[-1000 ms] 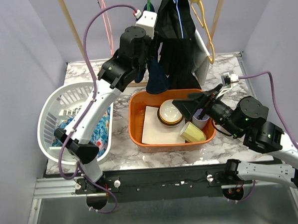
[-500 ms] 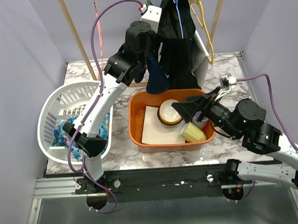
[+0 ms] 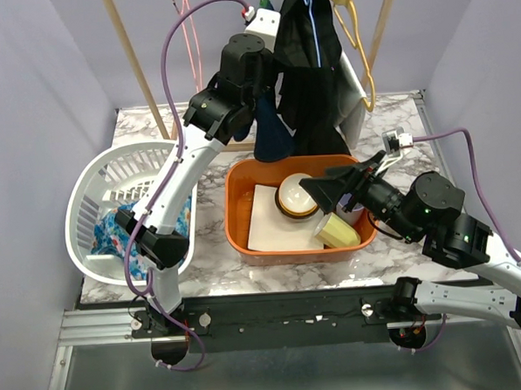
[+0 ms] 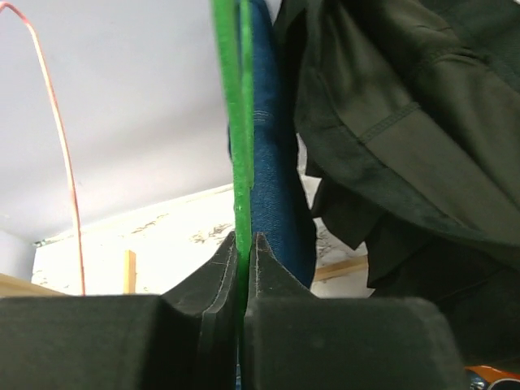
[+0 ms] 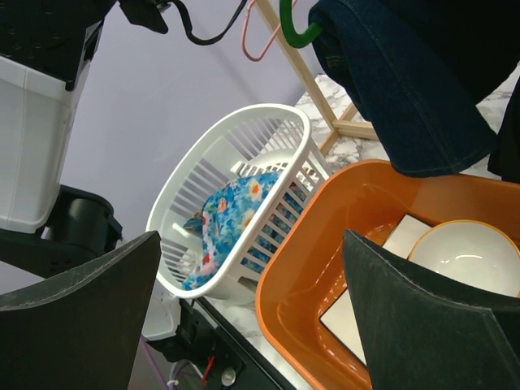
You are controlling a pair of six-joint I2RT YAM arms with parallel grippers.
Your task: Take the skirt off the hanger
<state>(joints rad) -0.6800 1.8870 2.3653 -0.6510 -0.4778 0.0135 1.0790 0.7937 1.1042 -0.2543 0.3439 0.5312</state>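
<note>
While high above the table (image 3: 401, 118), left arm (image 3: 182, 168) outstretched, jaws tight on green hanger (image 4: 238, 122); right jaws wide apart.

No text, label, brand mark, number or sign can be read in any of the three views. The small white connector (image 3: 398, 139) at the right of the top view is too small to tell whether it bears any marking.
</note>
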